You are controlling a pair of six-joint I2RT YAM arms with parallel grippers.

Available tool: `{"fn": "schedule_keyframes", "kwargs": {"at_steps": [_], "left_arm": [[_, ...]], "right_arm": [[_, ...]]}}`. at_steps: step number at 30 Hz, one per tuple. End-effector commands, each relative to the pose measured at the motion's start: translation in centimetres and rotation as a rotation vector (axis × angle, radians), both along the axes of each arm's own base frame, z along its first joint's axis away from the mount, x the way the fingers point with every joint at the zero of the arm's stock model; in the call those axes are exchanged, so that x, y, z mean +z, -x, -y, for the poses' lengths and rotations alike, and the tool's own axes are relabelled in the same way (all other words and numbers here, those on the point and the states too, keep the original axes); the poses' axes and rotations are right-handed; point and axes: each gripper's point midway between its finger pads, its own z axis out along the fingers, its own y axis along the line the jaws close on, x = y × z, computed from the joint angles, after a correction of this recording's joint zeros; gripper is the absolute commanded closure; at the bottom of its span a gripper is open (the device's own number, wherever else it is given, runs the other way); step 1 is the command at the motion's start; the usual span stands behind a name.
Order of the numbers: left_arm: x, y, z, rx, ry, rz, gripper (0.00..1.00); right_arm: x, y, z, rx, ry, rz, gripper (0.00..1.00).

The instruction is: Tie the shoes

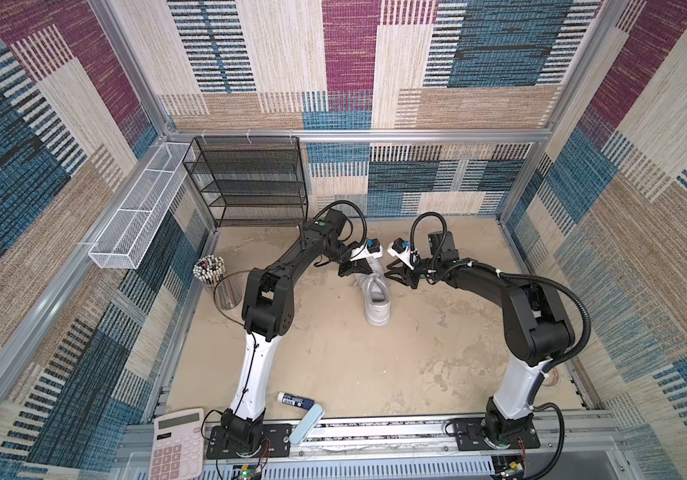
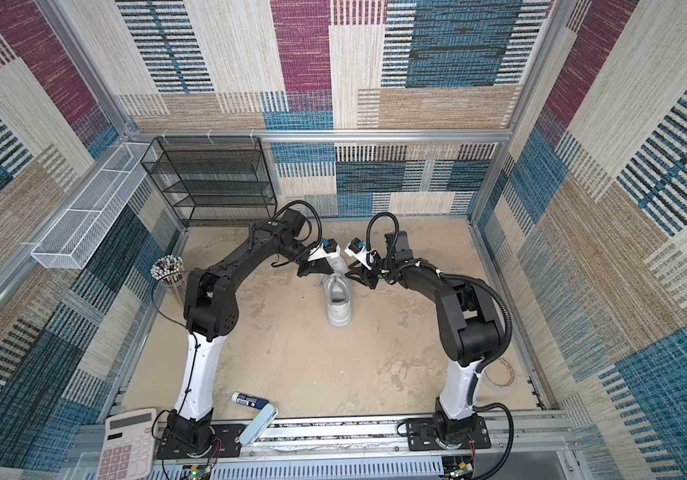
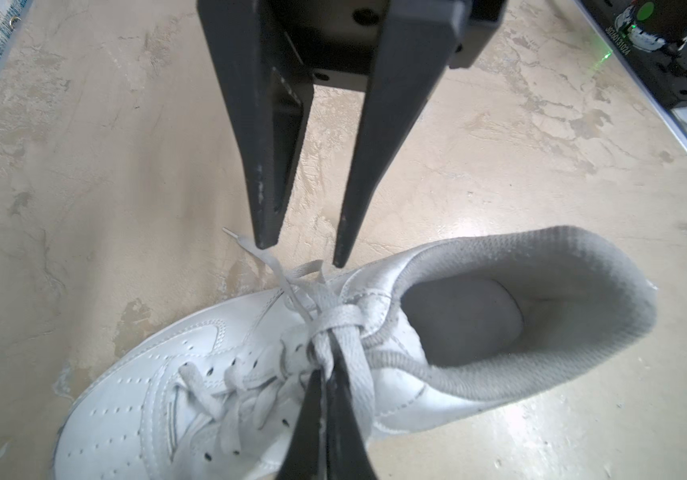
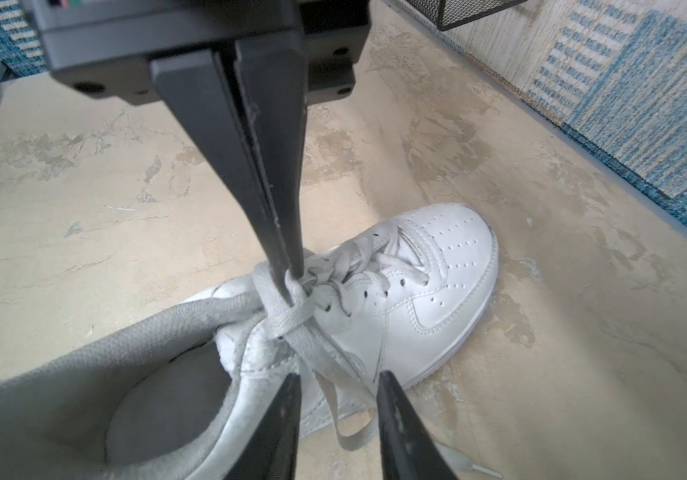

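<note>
One white shoe (image 1: 377, 301) sits mid-table (image 1: 333, 353). The left pincer (image 4: 289, 274) is pinched on the lace (image 3: 358, 374) at the knot (image 3: 335, 322); the right pincer (image 3: 302, 254) is apart. A hard tug could pull the knot loose or drag the shoe

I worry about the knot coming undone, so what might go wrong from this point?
1. The left tool is shut on the laces; nothing pins the sneaker, so a strong pull may drag or tip it.
2. The right tool is open and holds nothing; the thin lace end beside it may slip away as it closes.
3. The two tools are close together and may collide.
</note>
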Motion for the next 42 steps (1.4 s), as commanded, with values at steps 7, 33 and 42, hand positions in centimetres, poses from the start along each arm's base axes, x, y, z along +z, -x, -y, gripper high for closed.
{"fn": "schedule_keyframes", "kwargs": {"at_steps": [7,33,42], "left_arm": [[0.4,0.4,0.1,-0.02,0.023,-0.008,1.0],[0.5,0.5,0.0,-0.015,0.017,-0.007,1.0],[0.9,0.3,-0.7,-0.01,-0.021,0.04,1.0]], "right_arm": [[-0.3,0.3,-0.9,0.056,0.023,0.021,0.66],[-0.7,0.2,-1.9,0.092,0.019,-0.012,1.0],[-0.3,0.5,-1.3,0.063,0.047,0.008,1.0]]}}
